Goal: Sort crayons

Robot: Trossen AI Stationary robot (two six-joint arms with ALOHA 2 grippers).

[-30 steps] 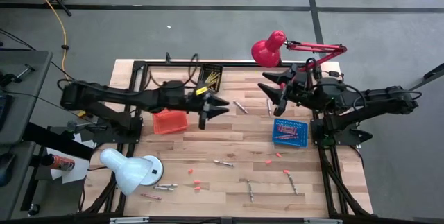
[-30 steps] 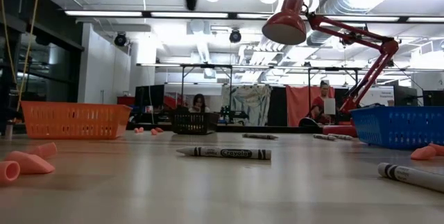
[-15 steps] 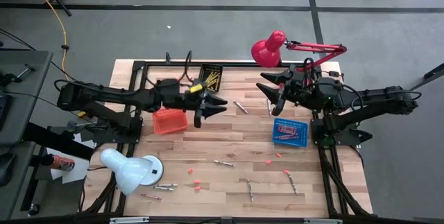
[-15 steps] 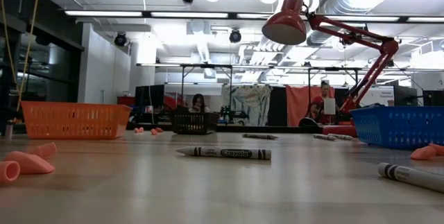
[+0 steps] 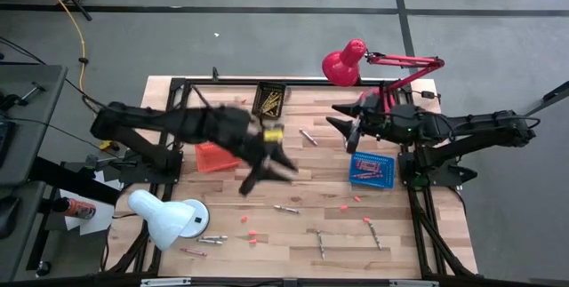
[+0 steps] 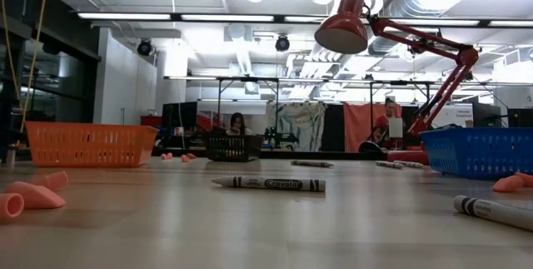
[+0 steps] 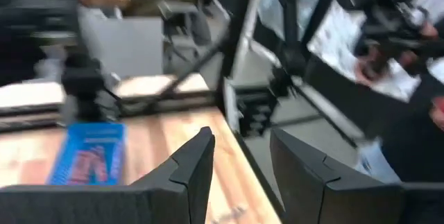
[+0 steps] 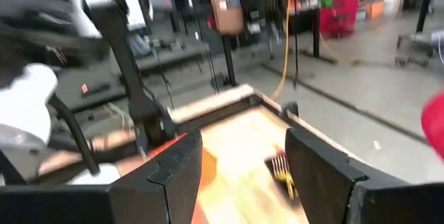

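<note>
Crayons lie scattered on the wooden table [image 5: 307, 180]: one at the middle [image 5: 286, 208], one near the far edge [image 5: 308, 136], others near the front [image 5: 322, 243] [image 5: 212, 239]. The low view shows the middle crayon [image 6: 268, 184] lying flat. My left gripper [image 5: 271, 167] [image 7: 241, 141] hangs blurred above the table's middle, open and empty. My right gripper [image 5: 342, 127] [image 8: 243, 141] hovers open and empty at the far right, beside the blue basket [image 5: 371, 169].
A black basket [image 5: 269, 100] with yellow crayons stands at the far edge, an orange basket [image 5: 216, 156] at the left, and the blue basket holds red ones. A white lamp [image 5: 164, 218] is at the front left, a red lamp [image 5: 345, 63] at the back. Pink eraser caps dot the table.
My left gripper has swung away from the black basket toward the table's near edge, over the middle, rising out of the top of the low view. It stays open. No crayon has moved.
</note>
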